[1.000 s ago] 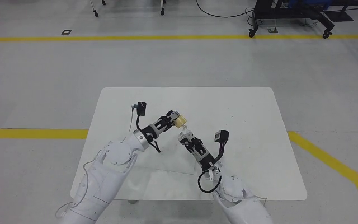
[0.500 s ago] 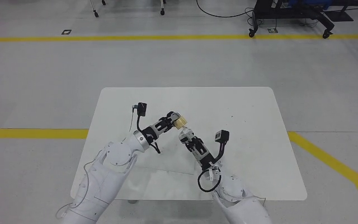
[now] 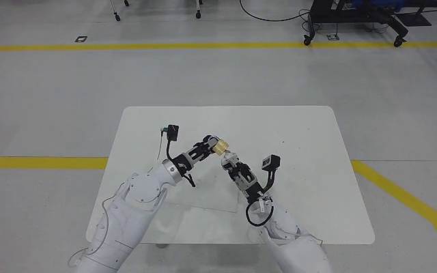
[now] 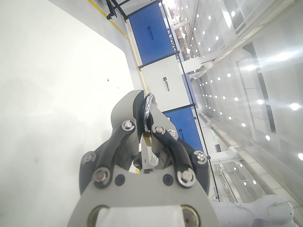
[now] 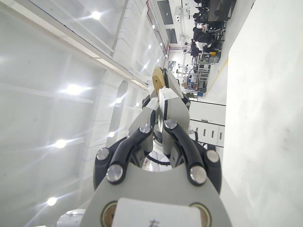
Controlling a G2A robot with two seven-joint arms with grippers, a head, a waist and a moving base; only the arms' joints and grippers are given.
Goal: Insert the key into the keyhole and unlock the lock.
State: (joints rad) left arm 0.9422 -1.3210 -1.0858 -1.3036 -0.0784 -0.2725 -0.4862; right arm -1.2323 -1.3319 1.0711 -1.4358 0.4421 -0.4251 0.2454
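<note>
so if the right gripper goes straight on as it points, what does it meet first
The brass padlock in the left gripper, just ahead of the right gripper; gap looks small, though depth is unclear.

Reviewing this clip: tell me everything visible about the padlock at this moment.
The padlock has a small brass-coloured body and a silvery metal shackle. It is held up off the white table by the left gripper, whose fingers are shut on it with the shackle showing between them. The brass body sits just past the tips of the right gripper. Its keyhole is hidden.
</note>
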